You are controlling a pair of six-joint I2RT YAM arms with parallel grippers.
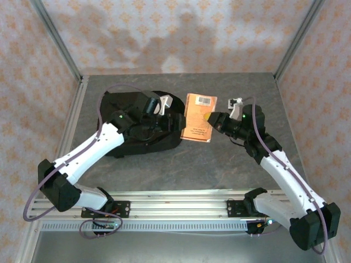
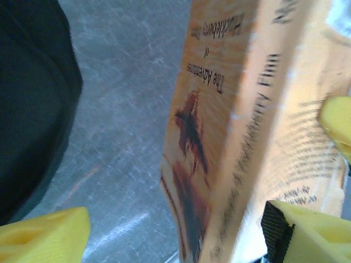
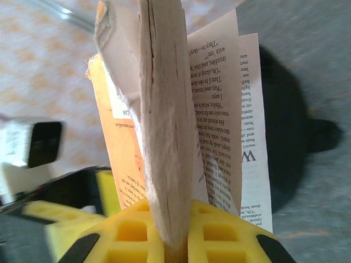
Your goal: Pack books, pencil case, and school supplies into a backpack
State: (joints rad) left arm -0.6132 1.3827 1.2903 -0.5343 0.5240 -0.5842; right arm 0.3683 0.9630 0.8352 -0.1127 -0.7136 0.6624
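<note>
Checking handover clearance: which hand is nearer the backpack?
Left. Left hand hovers over the backpack; right hand is off it, clamped on the orange book beside it.

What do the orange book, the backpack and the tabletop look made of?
Orange book: paper, with a matte card cover; rough page edges and printed leaves fan out. Backpack: soft black fabric, likely woven synthetic; it slumps without shine. Tabletop: grey, mottled, stone-look surface, faintly glossy; laminate or mat, unclear.

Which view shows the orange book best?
Top external: the orange book shows its whole back cover, barcode included. Left wrist: a blurred close-up of cover and spine. Right wrist: page edges clamped in the right gripper.
</note>
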